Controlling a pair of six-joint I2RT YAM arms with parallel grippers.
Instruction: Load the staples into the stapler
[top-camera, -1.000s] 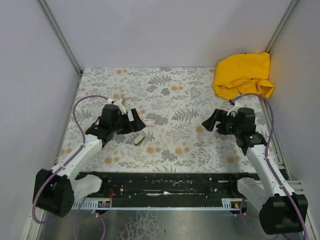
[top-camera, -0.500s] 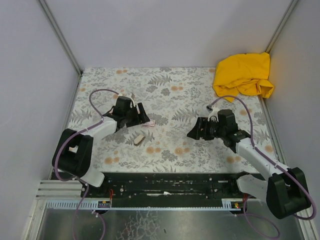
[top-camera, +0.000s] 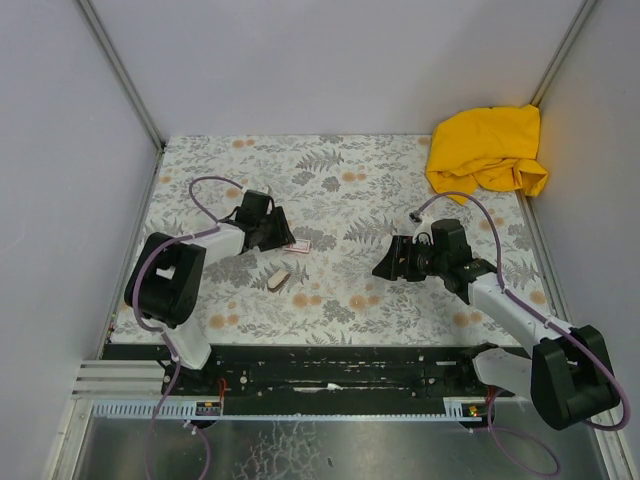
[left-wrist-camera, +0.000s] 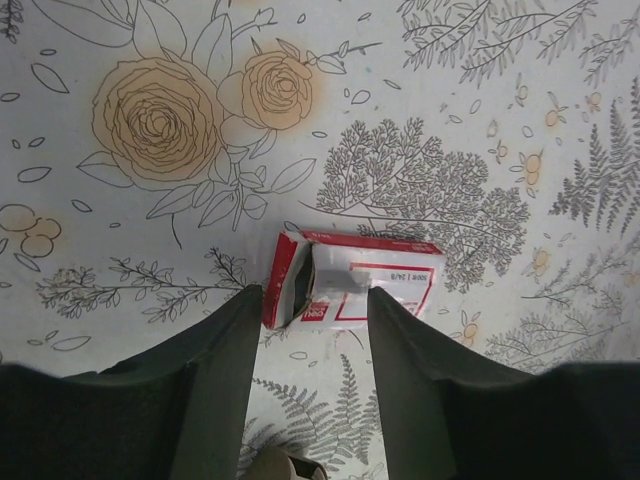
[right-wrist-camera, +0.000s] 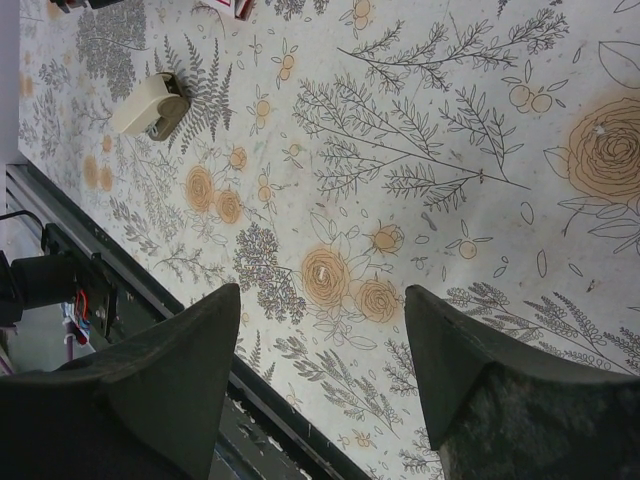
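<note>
Beneath the left hand (left-wrist-camera: 312, 300), its fingers partly spread and pinching nothing, the staple box (left-wrist-camera: 355, 282) lies flat on the counter (top-camera: 340, 180) near the stapler (top-camera: 279, 279); centre the fingers across the box before squeezing, while the right hand (right-wrist-camera: 322, 295) hovers spread and empty.

Likely a lab booth (plain grey walls (top-camera: 330, 60)).

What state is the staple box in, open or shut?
Open: the staple box lies flat, its left end flap swung out, with a dark opening showing. Whether staples remain inside: cannot tell.
</note>
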